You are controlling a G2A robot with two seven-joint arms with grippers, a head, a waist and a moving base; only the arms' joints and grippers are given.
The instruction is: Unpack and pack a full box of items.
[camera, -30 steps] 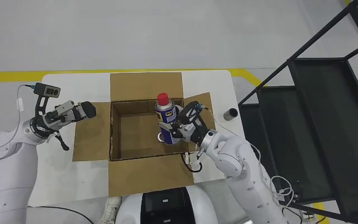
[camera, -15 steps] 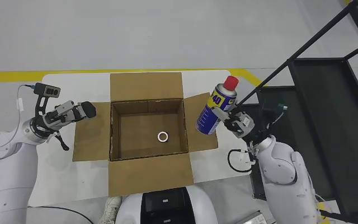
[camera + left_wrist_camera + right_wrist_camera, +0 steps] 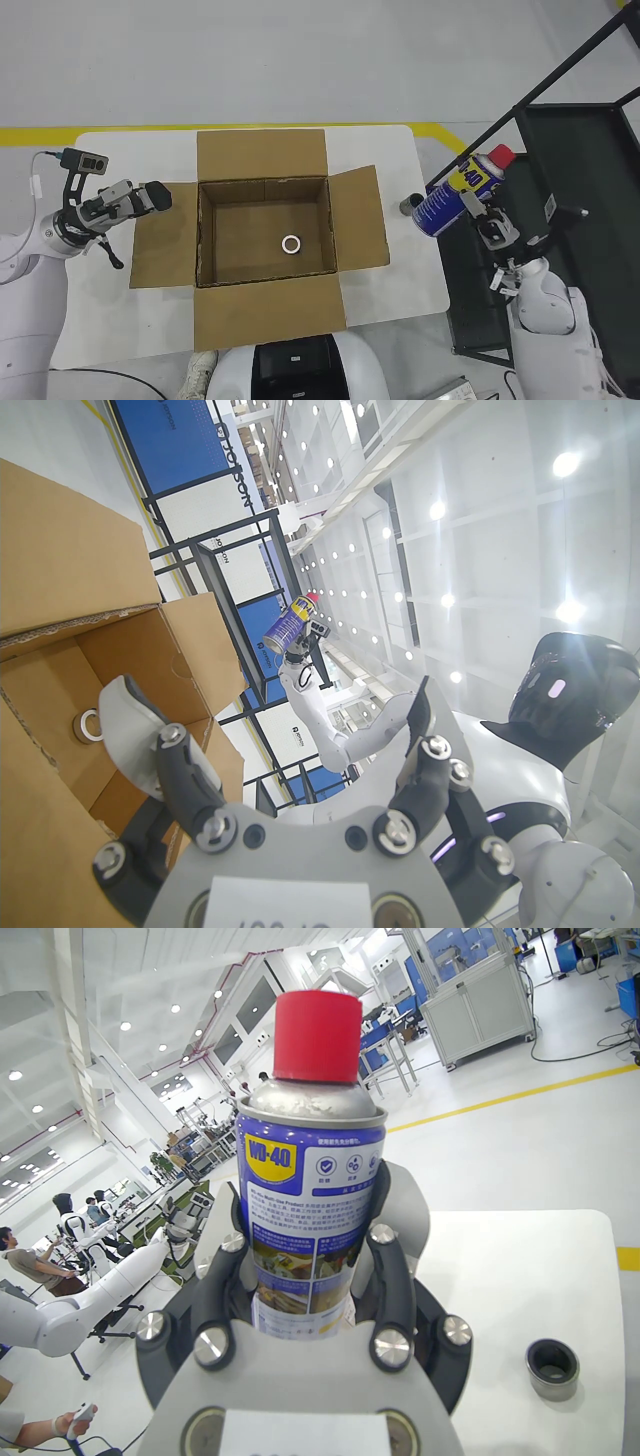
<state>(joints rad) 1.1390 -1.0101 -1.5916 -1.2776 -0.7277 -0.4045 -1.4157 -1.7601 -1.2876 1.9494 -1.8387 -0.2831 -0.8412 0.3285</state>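
While my right hand (image 3: pixel 307 1223) pinches the spray can (image 3: pixel 300 1148) over the worktop (image 3: pixel 385 160) edge, my left hand (image 3: pixel 270 695) hangs spread in open air, the box (image 3: pixel 262 153) flap beside it.

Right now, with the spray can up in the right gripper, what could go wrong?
1. The right gripper grips the spray can around the middle of its body, and it is tilted; it might slip.
2. The can hangs close to the black rack and could strike it.
3. Setting down, it could knock the small metal cylinder off the table edge.
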